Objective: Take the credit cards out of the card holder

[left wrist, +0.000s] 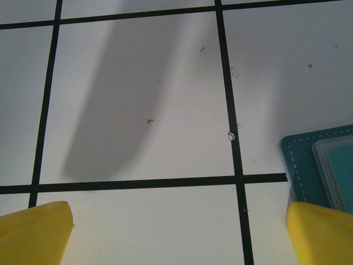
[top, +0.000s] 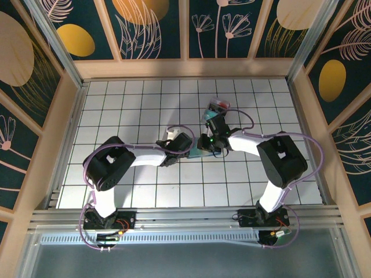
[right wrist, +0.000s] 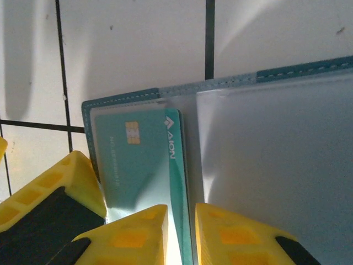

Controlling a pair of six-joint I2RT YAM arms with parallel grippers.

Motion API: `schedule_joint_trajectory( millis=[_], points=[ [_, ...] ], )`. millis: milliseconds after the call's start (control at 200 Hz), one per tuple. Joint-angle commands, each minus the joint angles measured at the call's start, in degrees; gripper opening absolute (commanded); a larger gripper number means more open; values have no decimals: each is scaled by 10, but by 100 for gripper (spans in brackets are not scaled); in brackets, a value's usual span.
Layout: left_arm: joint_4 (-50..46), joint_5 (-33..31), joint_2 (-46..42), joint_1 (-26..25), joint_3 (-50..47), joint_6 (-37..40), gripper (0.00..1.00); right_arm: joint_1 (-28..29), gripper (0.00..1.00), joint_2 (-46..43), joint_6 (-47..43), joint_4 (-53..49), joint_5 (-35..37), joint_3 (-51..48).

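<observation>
Two robot arms reach in from the near edge of a white table [top: 133, 104] ruled with black grid lines, and their wrists meet near its middle. The left gripper [left wrist: 179, 234] hangs over bare tiles. Its yellow fingertips [left wrist: 36, 234] are spread wide, one at each lower corner of the wrist view, with nothing between them. A stitched corner of the slate-blue card holder [left wrist: 300, 165] lies just beside the right-hand fingertip.

Immediately to the right, the right gripper [right wrist: 181, 226] is over the card holder. The holder lies opened flat on the table with its two panels side by side. This gripper's tips are drawn almost together, leaving only a slim gap. A teal credit card [right wrist: 132, 165] with a gold chip sits in the left panel behind a clear pocket [right wrist: 110, 182]. Its right edge, printed with white lettering, runs down into that gap. The tips are not pinching the card.

Farther back, just beyond the right wrist, a clear tray [top: 216, 107] with red and teal contents stands on the table.
</observation>
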Motion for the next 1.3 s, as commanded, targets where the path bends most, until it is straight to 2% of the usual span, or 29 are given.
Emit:
schedule_joint_trajectory(
  millis=[0, 195, 430, 776, 1166, 1291],
  points=[
    [-13, 5, 24, 4, 3, -1, 99, -17, 21, 10, -1, 10, -13, -11],
    [-16, 5, 27, 4, 6, 5, 99, -26, 22, 12, 1, 26, -31, -20],
    [-27, 5, 37, 4, 6, 6, 99, -38, 23, 12, 5, 83, -97, -42],
    [-34, 2, 38, 4, 27, 7, 99, -38, 18, -4, 9, 109, -130, -49],
    [-41, -3, 37, 4, 27, 8, 99, -57, 18, -38, 32, 163, -174, -75],
    [-40, -2, 38, 4, 27, 7, 99, -61, 14, -41, 35, 171, -179, -82]
  ],
)
